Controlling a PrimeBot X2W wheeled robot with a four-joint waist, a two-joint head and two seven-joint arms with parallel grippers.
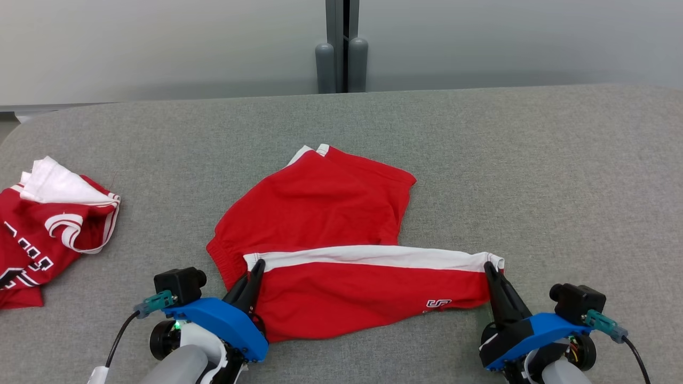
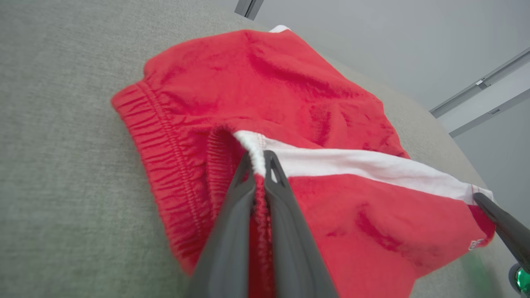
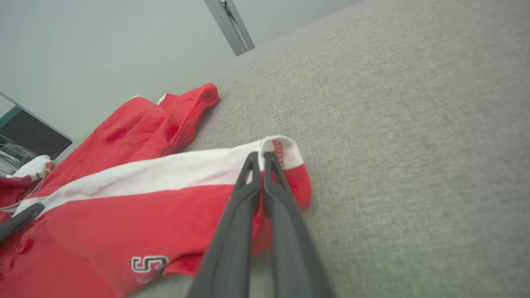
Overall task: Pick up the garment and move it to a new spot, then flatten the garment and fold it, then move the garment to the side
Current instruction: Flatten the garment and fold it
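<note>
Red shorts (image 1: pixel 331 224) with a white side stripe lie in the middle of the grey padded table, their near half doubled over toward me. My left gripper (image 1: pixel 257 265) is shut on the stripe's left end beside the elastic waistband (image 2: pixel 165 136); its tips (image 2: pixel 258 159) pinch the cloth. My right gripper (image 1: pixel 490 266) is shut on the stripe's right end at the leg hem (image 3: pixel 281 151), tips (image 3: pixel 258 159) pressed together. The white stripe (image 1: pixel 373 257) runs taut between both grippers. A small logo (image 3: pixel 149 263) marks the lower right of the shorts.
A second red and white garment (image 1: pixel 48 224) lies crumpled at the table's left edge. Open grey table (image 1: pixel 560 186) spreads to the right and behind the shorts. A grey post (image 1: pixel 341 48) stands beyond the far edge against the wall.
</note>
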